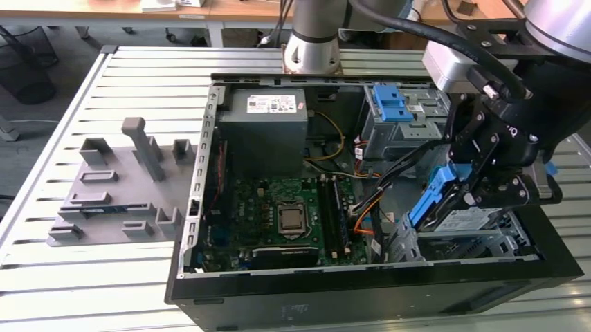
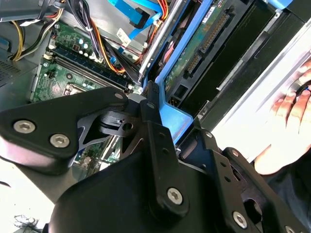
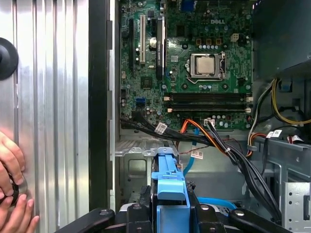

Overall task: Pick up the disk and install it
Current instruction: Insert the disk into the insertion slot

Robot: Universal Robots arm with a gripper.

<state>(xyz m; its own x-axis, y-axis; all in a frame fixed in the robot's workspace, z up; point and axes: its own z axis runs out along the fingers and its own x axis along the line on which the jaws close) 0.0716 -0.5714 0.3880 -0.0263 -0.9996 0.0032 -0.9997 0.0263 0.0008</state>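
The disk (image 1: 469,220), silver with a thin blue bracket, hangs tilted on edge over the drive cage (image 1: 434,247) at the front corner of the open computer case, on the exterior view's right. My gripper (image 1: 488,188) is opening around it from above. In the first wrist view, the blue bracket (image 3: 169,182) sits between the black fingers (image 3: 145,200) of my gripper (image 3: 170,206), above the metal cage (image 3: 141,160). In the second wrist view, the disk's green circuit-board side (image 2: 194,53) and blue frame (image 2: 175,116) extend away from my gripper (image 2: 163,121).
Inside the case are the grey power-supply box (image 1: 268,131), motherboard (image 1: 277,207), cable bundles (image 1: 369,207) beside the cage, and blue latch tabs (image 1: 392,104). A grey fixture (image 1: 115,187) lies on the slatted table. A person's hand (image 3: 9,165) rests outside the case wall.
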